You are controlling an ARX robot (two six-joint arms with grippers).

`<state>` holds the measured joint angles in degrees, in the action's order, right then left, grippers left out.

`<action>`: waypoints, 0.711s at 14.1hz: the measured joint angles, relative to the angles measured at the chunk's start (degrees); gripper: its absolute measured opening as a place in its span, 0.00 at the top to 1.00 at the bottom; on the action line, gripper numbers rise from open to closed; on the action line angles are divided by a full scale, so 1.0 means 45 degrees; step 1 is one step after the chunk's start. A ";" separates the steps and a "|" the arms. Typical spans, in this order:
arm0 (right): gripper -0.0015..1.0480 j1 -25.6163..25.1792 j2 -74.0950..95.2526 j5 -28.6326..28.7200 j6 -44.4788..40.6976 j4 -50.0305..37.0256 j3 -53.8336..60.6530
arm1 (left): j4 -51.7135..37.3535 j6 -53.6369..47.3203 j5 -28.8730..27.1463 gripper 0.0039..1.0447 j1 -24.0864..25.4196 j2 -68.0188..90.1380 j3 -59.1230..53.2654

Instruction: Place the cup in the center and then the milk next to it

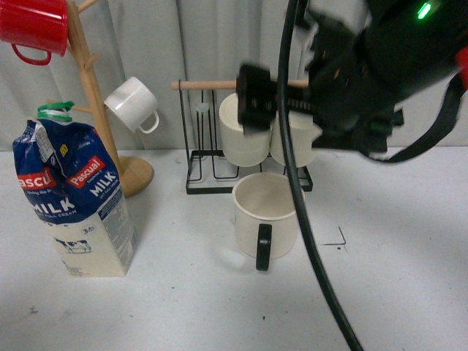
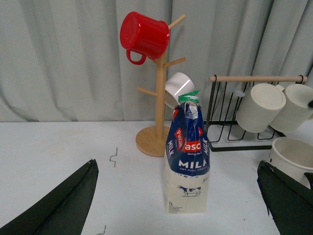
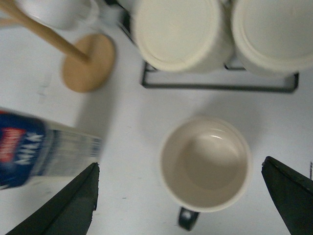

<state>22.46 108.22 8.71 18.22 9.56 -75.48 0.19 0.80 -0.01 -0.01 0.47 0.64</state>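
A wooden mug tree [image 1: 91, 88] stands at the back of the white tabletop [image 1: 183, 307], a red mug [image 1: 33, 25] and a small white cup [image 1: 131, 104] on its pegs. Beside it, two cream mugs [image 1: 245, 139] hang from a black wire rack [image 1: 201, 172] before a grey curtain [image 1: 190, 36].

The milk [image 1: 80, 212] stands at nine o'clock from the cup [image 1: 261, 208]. The wire rack [image 1: 210, 174] stands behind the cup at twelve o'clock, and the mug tree [image 1: 99, 110] at ten.

pale pleated curtain [image 2: 63, 58] behind white table [image 2: 58, 147]
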 joint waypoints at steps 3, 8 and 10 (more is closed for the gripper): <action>0.13 0.0194 -0.1768 -0.2040 -0.0855 -0.4566 0.2025 | 0.0005 -0.0005 0.0005 0.06 0.0000 0.0000 0.0000; 0.50 -0.1205 -0.5474 -0.5911 -0.3463 -1.2395 0.8296 | 0.0005 0.0000 -0.0005 0.06 0.0000 0.0000 0.0000; 0.77 -0.1899 -0.6849 -0.5100 -0.3842 -1.3459 1.1074 | 0.0000 0.0000 0.0000 0.06 0.0000 0.0000 0.0000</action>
<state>13.91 77.41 -14.24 0.93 -51.00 -25.65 0.19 0.80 -0.01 -0.01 0.47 0.64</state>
